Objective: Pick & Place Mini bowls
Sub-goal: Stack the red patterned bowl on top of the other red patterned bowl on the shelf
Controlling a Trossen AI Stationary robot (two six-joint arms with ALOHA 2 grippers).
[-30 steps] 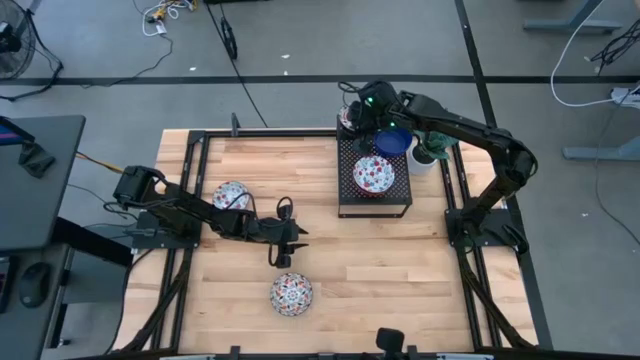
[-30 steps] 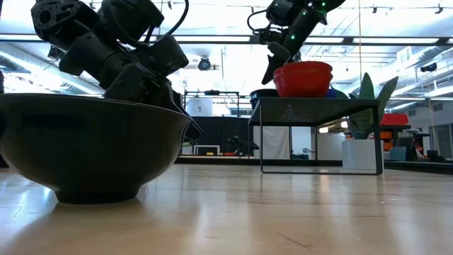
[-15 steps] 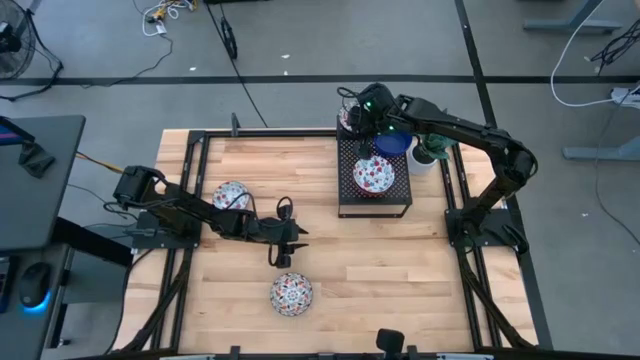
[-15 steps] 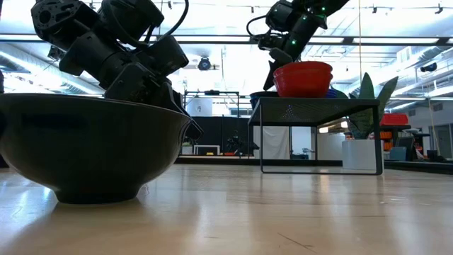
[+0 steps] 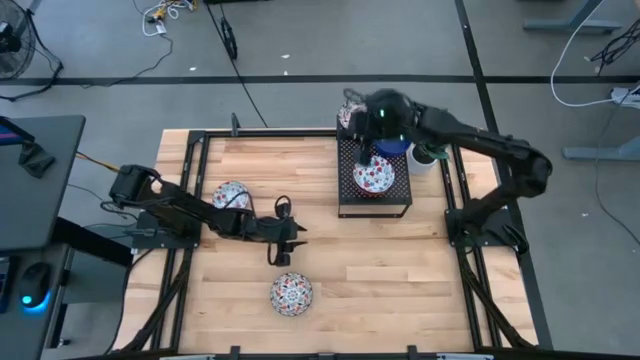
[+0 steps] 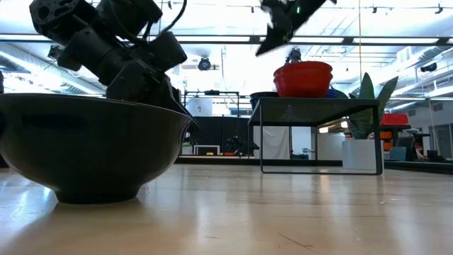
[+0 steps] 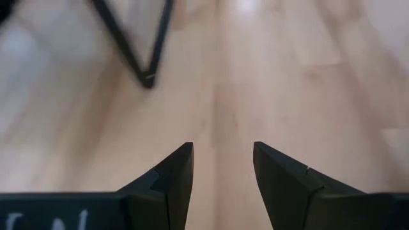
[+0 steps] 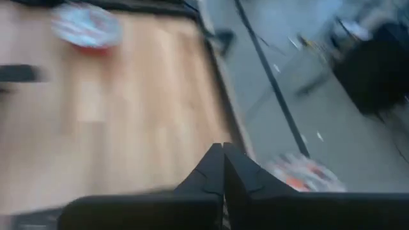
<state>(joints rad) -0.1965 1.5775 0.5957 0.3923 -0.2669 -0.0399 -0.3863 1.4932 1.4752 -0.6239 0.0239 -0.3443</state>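
Right arm swings off the rack's far corner toward the rack centre; table bowls unchanged.

Mini bowls: one patterned bowl (image 5: 373,174) and one blue bowl (image 5: 392,143) sit on the black wire rack (image 5: 400,203), with a further patterned bowl (image 5: 347,115) at its far edge. Two patterned bowls remain on the table (image 5: 400,270): one (image 5: 231,195) beside the left arm, one (image 5: 291,294) near the front edge. Right gripper (image 8: 223,167) is clenched with nothing between its fingers, above the rack. Left gripper (image 7: 222,167) hovers over bare wood between the two table bowls, fingers apart and empty. Judged progress: partial, assuming the rack is the destination; two table bowls are left to move. A potted plant (image 5: 425,153) stands beside the rack.
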